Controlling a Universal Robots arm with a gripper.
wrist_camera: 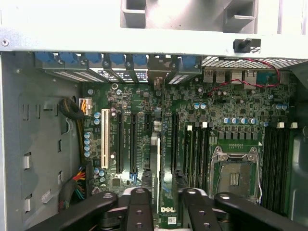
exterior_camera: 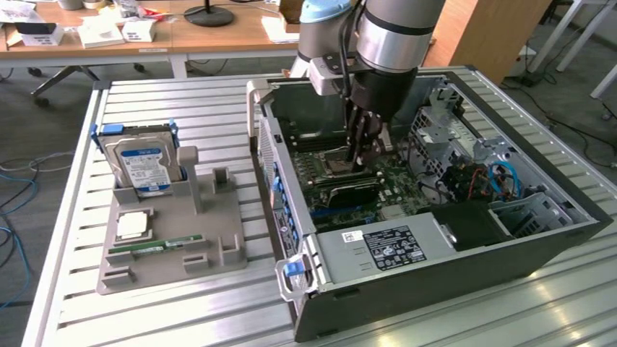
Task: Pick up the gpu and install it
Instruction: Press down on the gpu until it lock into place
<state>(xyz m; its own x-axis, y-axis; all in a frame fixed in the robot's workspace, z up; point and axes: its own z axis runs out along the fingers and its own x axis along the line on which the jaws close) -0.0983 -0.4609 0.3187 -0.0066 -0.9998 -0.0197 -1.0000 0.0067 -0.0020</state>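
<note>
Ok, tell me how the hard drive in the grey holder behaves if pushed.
The hard drive looks metal-cased, so it is probably stiff and heavy for its size. It stands upright in a slot of the grey holder, so a push up high might tilt it rather than slide it.

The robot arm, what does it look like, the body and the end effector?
The arm is a thick tube in silver-grey metal with a pale blue joint cap near the top and a black band lower down. A thin cable runs down its side. Below a black wrist section, the end effector is black, built of jointed links with round bolt heads, seen close up in the wrist view.
</note>
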